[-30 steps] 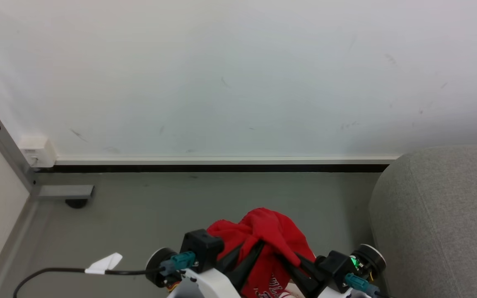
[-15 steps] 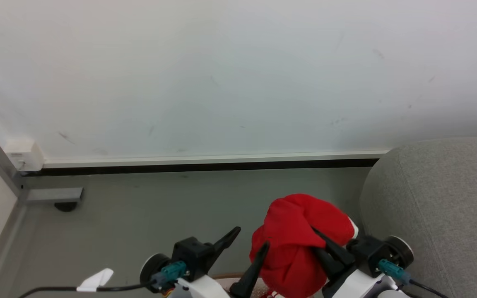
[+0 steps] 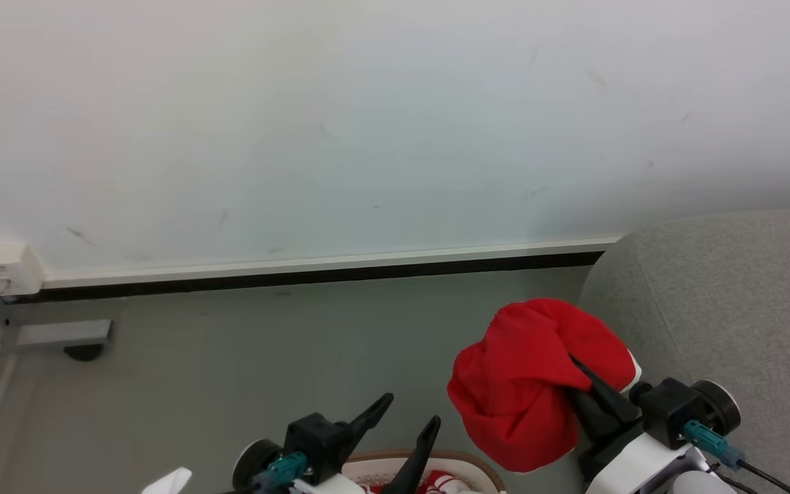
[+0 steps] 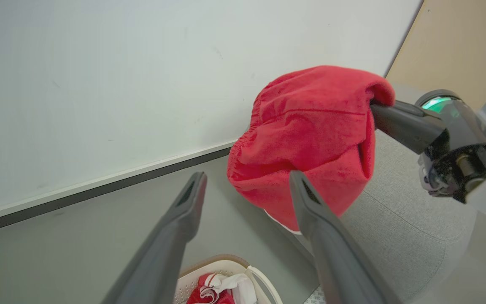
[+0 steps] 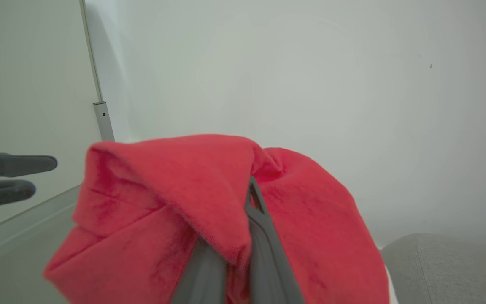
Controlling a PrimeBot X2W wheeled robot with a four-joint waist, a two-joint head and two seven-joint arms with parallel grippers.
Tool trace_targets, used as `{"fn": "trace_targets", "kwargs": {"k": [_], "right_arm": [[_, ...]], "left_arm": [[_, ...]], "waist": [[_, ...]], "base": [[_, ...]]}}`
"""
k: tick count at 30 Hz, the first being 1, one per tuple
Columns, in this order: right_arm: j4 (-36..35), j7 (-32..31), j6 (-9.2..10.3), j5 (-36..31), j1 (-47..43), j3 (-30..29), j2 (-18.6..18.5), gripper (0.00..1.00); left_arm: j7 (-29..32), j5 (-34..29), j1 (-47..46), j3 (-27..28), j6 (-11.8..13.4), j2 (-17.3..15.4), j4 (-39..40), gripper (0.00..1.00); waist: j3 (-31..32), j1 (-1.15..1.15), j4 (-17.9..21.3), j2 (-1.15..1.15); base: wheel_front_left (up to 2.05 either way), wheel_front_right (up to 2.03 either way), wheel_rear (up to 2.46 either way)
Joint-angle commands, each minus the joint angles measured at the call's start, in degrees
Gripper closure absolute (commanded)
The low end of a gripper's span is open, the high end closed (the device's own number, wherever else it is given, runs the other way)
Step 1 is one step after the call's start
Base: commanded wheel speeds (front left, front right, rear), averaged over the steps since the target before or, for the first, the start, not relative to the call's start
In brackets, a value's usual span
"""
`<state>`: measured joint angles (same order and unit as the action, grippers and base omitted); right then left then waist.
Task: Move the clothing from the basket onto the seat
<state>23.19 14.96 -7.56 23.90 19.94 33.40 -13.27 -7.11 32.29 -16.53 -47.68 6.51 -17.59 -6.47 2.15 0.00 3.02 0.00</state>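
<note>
A bunched piece of red clothing hangs above the floor, close beside the rounded end of the grey seat. My right gripper is shut on it, the fabric draped over its fingers. My left gripper stands open and empty to the clothing's left, above the basket. In the left wrist view the open left gripper frames the held clothing, and more red and white clothing lies in the basket. The seat lies under the right gripper.
A white wall with a dark baseboard runs across the back. A grey metal foot and a white wall box sit at the far left. Grey floor spreads between them and the seat.
My left gripper has opened and let go of the clothing. The right gripper has carried it right, toward the seat. The camera has turned slightly right, and the clothing no longer hides the basket rim.
</note>
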Motion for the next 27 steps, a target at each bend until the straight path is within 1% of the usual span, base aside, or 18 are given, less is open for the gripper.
{"fn": "trace_targets", "kwargs": {"k": [1, 4, 8, 17, 23, 27], "right_arm": [[-0.64, 0.16, 0.14, -0.61, -0.7, -0.65, -0.8, 1.0], [-0.9, 0.16, 0.14, -0.87, -0.9, -1.16, -1.0, 1.0], [-1.4, 0.16, 0.14, -1.02, -1.29, -1.87, -1.47, 1.0], [-2.72, 0.16, 0.14, -1.66, -1.52, -4.64, -2.15, 1.0], [-3.9, 0.16, 0.13, -2.23, -2.47, -7.84, -2.31, 1.0], [-4.63, 0.16, 0.14, -2.79, -3.09, -10.84, -2.01, 1.0]], "left_arm": [[-0.52, 0.07, 0.41, 0.08, -0.02, 0.0, -0.38, 0.0], [-0.65, 0.16, 0.27, 0.04, -0.18, 0.0, -0.65, 0.0], [-1.16, 0.24, -0.15, -0.04, -0.49, -0.06, -0.94, 0.0], [-1.47, -0.45, -1.36, -0.48, -0.73, -0.06, -0.22, 0.0], [-1.07, -0.98, -2.29, -1.11, -1.03, -0.21, 0.66, 0.0], [-0.61, -1.35, -3.19, -1.51, -1.24, -0.18, 1.39, 0.0]], "waist": [[-0.24, 0.0, 1.0, 0.0], [-0.47, 0.0, 2.03, 0.0], [-0.98, 0.0, 4.84, 0.0], [-2.99, 0.0, 13.49, 0.0], [-4.72, 0.0, 18.47, 0.0], [-6.1, 0.0, 20.17, 0.0]], "base": [[0.0, 0.0, 0.0], [0.0, 0.0, 0.0], [0.0, 0.0, 0.0], [0.0, 0.0, 0.0], [0.0, 0.0, 0.0], [0.0, 0.0, 0.0]]}}
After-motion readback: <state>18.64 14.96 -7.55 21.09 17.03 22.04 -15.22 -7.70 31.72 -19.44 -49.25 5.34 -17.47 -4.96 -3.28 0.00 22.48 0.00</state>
